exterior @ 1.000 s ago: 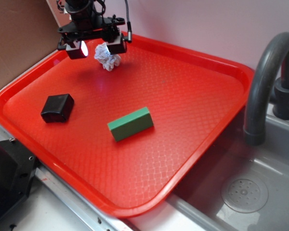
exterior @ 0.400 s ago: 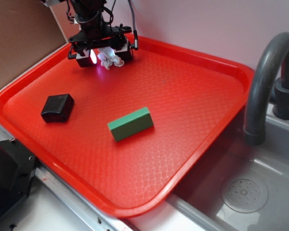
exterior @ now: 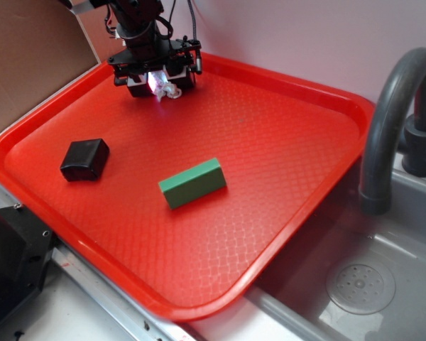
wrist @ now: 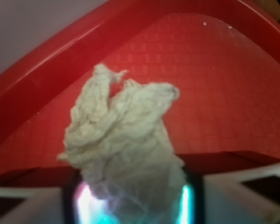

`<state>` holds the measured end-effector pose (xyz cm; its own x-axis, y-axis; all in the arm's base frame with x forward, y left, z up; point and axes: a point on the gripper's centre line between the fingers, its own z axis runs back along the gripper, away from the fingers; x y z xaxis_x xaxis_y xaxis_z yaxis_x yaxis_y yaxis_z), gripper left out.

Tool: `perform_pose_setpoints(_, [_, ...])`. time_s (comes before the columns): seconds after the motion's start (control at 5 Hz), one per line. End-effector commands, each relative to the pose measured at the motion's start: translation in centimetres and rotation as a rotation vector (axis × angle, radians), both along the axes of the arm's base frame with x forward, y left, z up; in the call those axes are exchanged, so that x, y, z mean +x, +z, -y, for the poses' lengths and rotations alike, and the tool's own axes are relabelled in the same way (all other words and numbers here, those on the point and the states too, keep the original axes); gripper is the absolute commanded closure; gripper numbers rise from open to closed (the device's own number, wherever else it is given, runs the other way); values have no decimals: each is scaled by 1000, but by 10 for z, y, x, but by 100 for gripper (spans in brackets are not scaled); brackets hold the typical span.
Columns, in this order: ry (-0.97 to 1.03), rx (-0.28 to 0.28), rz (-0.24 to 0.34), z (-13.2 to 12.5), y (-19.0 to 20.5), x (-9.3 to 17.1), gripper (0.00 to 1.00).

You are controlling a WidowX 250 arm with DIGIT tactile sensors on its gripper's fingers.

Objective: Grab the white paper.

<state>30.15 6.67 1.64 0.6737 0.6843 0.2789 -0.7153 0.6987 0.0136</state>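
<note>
At the tray's (exterior: 326,92) far left corner, the hand (exterior: 158,84) sits clamped on the white paper (wrist: 123,140); lifting seems next.

There is one red tray (exterior: 319,106), and on it lie one black box (exterior: 84,159), one green block (exterior: 192,182) and one crumpled wad of white paper (wrist: 123,140). One gripper (exterior: 158,80) is in view over the tray's far corner. Beside the tray is one grey sink (exterior: 405,234), with one grey faucet (exterior: 387,121) and one round drain (exterior: 360,287).
</note>
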Motion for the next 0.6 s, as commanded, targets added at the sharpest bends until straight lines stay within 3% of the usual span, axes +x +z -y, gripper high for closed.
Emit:
perform_pose_setpoints(0.0, [-57, -36, 20, -3, 62, -16, 100])
perform_pose_setpoints(0.2, [-225, -230, 0, 9, 110, -29, 100])
perform_pose_setpoints(0.4, [-313, -307, 48, 28, 150, -44, 100])
